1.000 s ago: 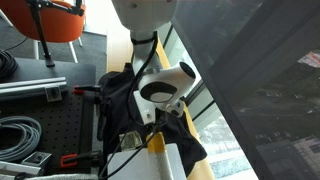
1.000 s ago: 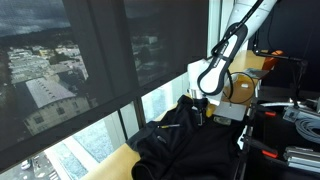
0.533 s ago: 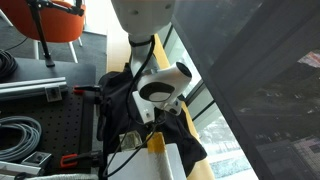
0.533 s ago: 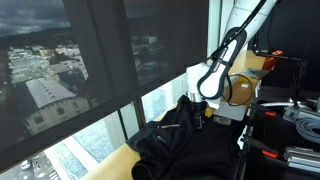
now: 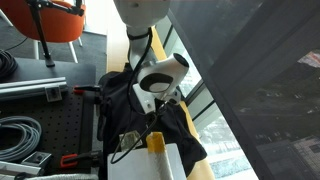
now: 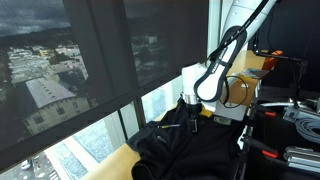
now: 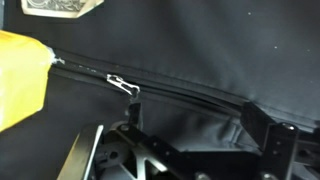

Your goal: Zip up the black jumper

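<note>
The black jumper (image 6: 190, 148) lies crumpled on a ledge by the window in both exterior views (image 5: 186, 136). In the wrist view it fills the frame (image 7: 200, 40). Its zip runs across from upper left to right, with the small silver zip pull (image 7: 122, 83) lying on it. My gripper (image 7: 197, 115) hangs just over the jumper with its jaws wide apart. Its left finger (image 7: 134, 110) sits right below the pull and grips nothing. The gripper also shows in both exterior views (image 5: 165, 97) (image 6: 188, 104).
A yellow object (image 7: 20, 75) lies beside the jumper at the zip's left end and shows in an exterior view (image 5: 155, 142). A large window (image 6: 100, 70) runs along the ledge. A black perforated table with cables and red clamps (image 5: 40, 125) stands beside the ledge.
The gripper has moved a little along the jumper, away from the yellow object. The jumper itself has not visibly moved.
</note>
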Controlling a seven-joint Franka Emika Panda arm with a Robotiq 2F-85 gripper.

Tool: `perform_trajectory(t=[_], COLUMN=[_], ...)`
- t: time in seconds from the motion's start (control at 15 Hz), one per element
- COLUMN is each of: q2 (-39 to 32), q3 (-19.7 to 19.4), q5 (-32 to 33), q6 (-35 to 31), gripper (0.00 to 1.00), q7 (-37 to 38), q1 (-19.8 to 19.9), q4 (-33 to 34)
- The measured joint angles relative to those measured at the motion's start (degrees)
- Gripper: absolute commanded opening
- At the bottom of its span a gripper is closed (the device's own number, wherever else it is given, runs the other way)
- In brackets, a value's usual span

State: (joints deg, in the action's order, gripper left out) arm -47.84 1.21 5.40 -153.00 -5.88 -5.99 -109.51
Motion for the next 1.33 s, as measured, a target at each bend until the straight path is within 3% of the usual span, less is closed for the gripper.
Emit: perform_trajectory(t=[0.47,1.0,1.33], q2=[1.6,5.2,4.7], q3=[2.2,-3.8,-4.1], q5=[0.0,0.7,0.7], q6=[0.0,1.9,4.9], gripper=[1.00,1.00,1.00], q7=[0.8,1.6,1.6], q1=[-1.6,-0.9,1.7], q4=[0.5,0.6,0.7])
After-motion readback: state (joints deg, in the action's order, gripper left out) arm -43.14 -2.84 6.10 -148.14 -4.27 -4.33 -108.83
